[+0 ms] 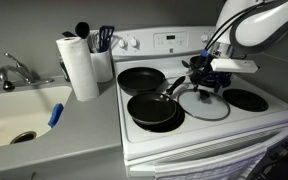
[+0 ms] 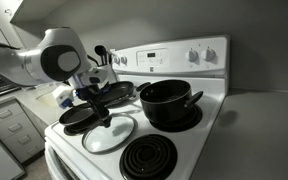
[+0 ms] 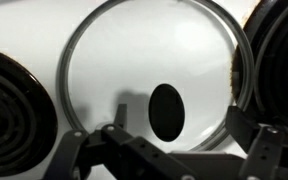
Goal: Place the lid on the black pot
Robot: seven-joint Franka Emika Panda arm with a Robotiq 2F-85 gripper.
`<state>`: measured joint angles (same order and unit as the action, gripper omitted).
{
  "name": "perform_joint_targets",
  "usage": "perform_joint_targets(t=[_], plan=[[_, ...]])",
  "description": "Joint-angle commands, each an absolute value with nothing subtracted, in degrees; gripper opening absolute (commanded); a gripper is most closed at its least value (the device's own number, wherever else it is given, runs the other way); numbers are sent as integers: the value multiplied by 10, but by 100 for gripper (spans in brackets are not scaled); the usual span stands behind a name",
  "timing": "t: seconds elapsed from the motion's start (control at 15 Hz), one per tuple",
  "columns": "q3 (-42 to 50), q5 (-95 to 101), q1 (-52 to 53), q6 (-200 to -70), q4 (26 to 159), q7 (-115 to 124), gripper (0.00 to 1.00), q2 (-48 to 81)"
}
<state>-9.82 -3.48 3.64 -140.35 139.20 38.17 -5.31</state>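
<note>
1. Carries nothing in the jaws: wide open, both tips well apart along the bottom edge of the wrist view.
2. Hangs just above the lid (image 1: 206, 104), right of centre in an exterior view, below the white arm (image 1: 269, 22) reaching in from the upper right corner.
3. Shows the lid (image 2: 109, 134) lying flat on the white surface (image 2: 206, 128) of the stove, lower left of centre in an exterior view, near the front edge.
4. Fills most of the wrist view with clear glass and a thin metal rim, with the dark knob (image 3: 165, 110) below centre, between the two tips of the jaws. Cannot tell whether touching or just clear of it.
5. Puts the black pot (image 2: 169, 103) right of centre in an exterior view, upright on a back burner, open at the top, apart from the lid.
6. Sets two black frying pans, one nearer (image 1: 154, 108) and one behind (image 1: 141, 78), left of the lid, with the nearer handle angling up and right toward the jaws.
7. Leaves a coil burner (image 1: 247, 100) just right of the lid, a sink (image 1: 14, 105) at far left, and a paper towel roll (image 1: 79, 65) between sink and stove.
</note>
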Motion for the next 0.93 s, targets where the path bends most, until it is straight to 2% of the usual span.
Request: perform_joint_targets(t=[0.0, 0.47, 0.87], plan=[[-96, -20, 45, -1409, 1385, 404, 100, -28], [-89, 63, 47, -1423, 1388, 368, 100, -18], [-86, 23, 52, -1519, 1398, 309, 100, 2]])
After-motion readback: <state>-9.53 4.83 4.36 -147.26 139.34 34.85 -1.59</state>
